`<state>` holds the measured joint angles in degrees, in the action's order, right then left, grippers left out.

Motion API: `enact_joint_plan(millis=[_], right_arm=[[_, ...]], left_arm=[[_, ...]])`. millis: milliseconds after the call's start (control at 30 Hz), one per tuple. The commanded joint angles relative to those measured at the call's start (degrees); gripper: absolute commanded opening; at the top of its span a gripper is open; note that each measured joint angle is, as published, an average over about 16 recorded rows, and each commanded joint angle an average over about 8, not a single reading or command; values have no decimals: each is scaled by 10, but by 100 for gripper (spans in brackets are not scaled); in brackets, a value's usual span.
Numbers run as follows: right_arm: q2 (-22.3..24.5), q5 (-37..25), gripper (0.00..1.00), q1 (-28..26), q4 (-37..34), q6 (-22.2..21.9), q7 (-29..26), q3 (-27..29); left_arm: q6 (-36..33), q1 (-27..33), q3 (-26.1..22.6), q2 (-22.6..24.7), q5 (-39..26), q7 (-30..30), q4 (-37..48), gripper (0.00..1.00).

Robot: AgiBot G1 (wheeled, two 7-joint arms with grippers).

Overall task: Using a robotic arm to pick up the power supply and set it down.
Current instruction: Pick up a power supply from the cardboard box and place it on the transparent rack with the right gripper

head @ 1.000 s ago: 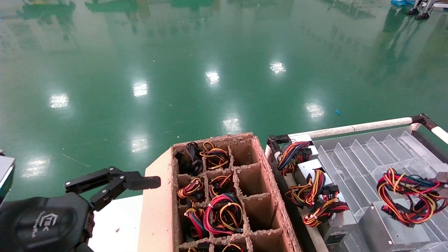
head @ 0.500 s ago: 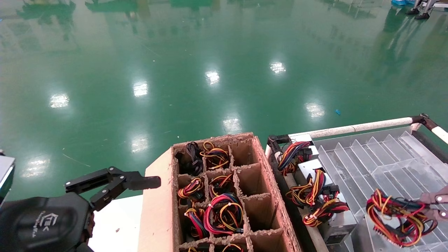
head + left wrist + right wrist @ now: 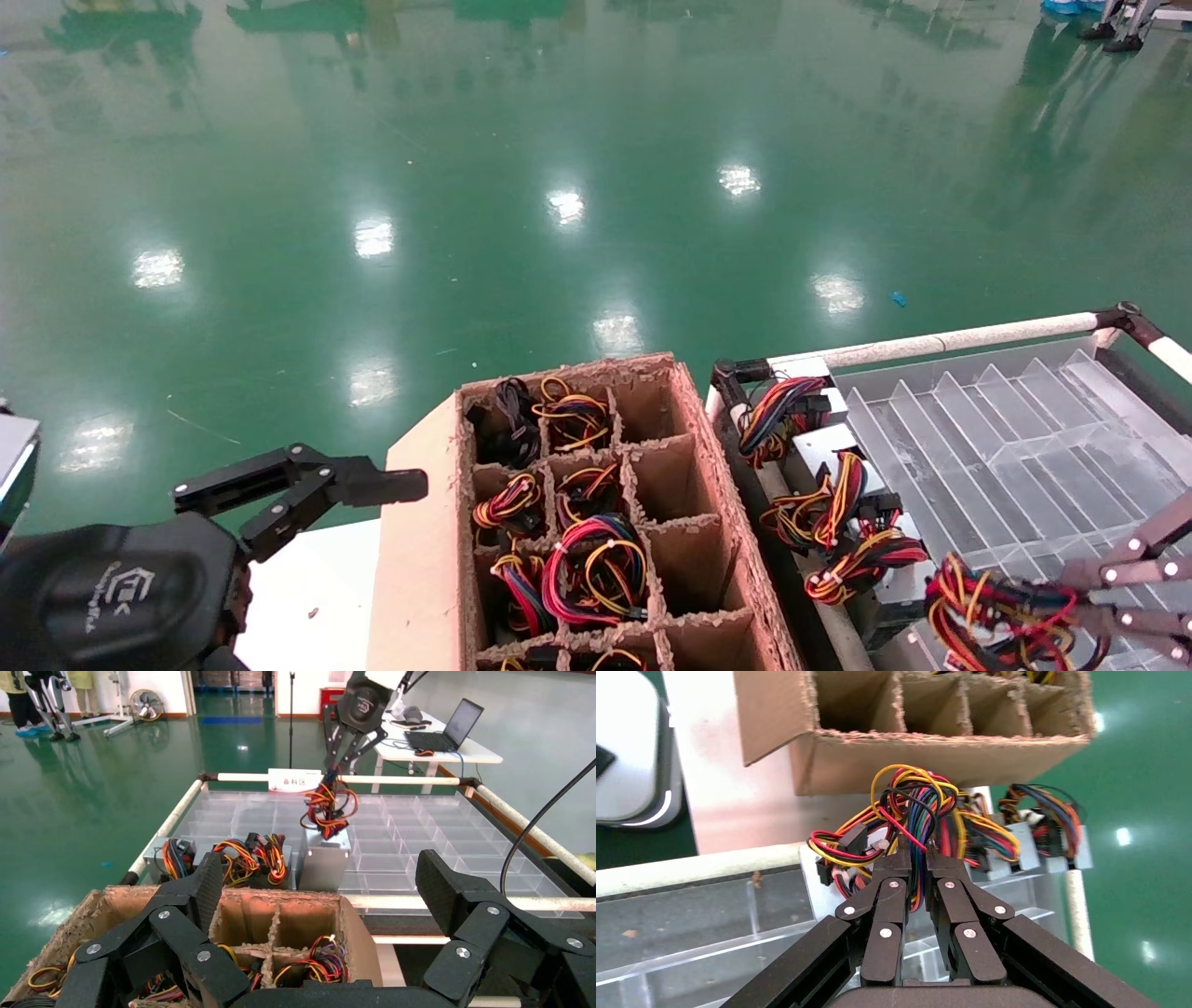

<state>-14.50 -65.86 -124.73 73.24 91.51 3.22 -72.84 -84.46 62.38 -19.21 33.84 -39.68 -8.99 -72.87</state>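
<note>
My right gripper [image 3: 1085, 596] is shut on the looped red, orange and yellow wire bundle [image 3: 987, 615] of the power supply at the lower right of the head view. In the left wrist view, the silver-grey power supply [image 3: 325, 859] hangs upright from its wires [image 3: 327, 806] under the right gripper [image 3: 337, 766], over the clear tray. In the right wrist view, the fingertips [image 3: 899, 862] pinch the wires [image 3: 912, 804]. I cannot see whether the supply's base touches the tray. My left gripper [image 3: 298, 489] stands open beside the cardboard box, holding nothing.
A brown divided cardboard box [image 3: 722, 485] holds several wired power supplies. More supplies [image 3: 838, 508] lie along the left side of the clear divided tray [image 3: 1006, 438], which has a white rail [image 3: 959, 337]. Green floor lies beyond.
My right gripper has carried the power supply down and leftward in the head view, toward the row of supplies by the tray's edge. The left arm has not moved.
</note>
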Motion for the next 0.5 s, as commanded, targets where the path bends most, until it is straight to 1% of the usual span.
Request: enact_joint_plan(millis=[33, 500], right_arm=[[-4, 5, 0, -8, 1, 0, -1, -16], [-38, 7, 0, -48, -49, -1, 16, -137]], left_arm=[[0, 0, 0, 0, 0, 0, 0, 100], [0, 0, 0, 0, 0, 0, 0, 100]])
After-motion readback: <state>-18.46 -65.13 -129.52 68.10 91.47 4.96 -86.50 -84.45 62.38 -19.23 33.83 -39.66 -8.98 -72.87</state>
